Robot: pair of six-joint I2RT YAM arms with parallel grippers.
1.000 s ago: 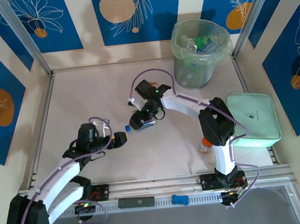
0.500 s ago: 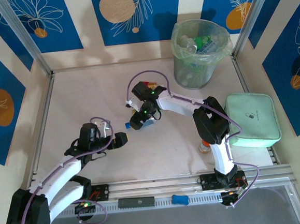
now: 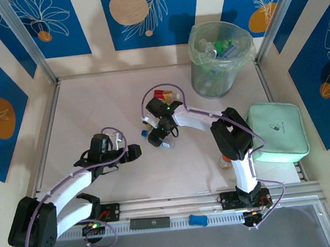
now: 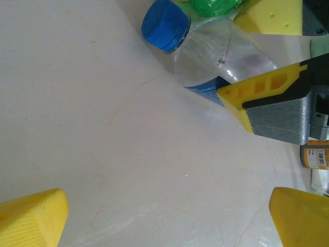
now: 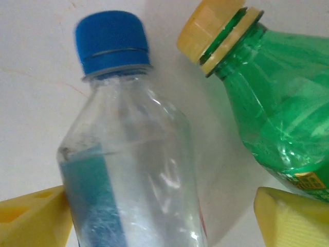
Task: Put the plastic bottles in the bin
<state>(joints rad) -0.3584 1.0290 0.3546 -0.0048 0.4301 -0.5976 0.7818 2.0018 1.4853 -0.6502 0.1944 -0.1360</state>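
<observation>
Right gripper (image 3: 156,139) hangs low over the middle of the pale table (image 3: 84,112) with its jaws spread wide. Its yellow fingers (image 5: 31,218) straddle a small clear plastic bottle with a blue cap and blue label (image 5: 133,170) that lies on its side. One finger sits just beside the bottle's body, though whether it touches I cannot tell; the other stands well apart from it, so nothing is clamped. A green plastic bottle with a yellow cap (image 5: 277,103) lies right next to the clear one, necks side by side and caps pointing the same way, its body near that second finger. The left gripper (image 3: 134,153) is near the clear bottle's capped end, jaws fully apart and holding nothing – in the left wrist view only bare table lies between its fingertips, with the blue cap ahead of them. A small red-and-gold bottle (image 3: 162,93) lies on the table just beyond the right arm's wrist, between it and the tall round translucent grey-green bin with a clear bag liner (image 3: 212,82). That bin stands at the far right of the table and already holds several bottles, clear and green ones showing at its mouth. A flat mint-green square tray (image 3: 277,129) rests at the right edge, and a squat clear container with an orange cap (image 3: 225,161) stands just beside it, close to the right arm
</observation>
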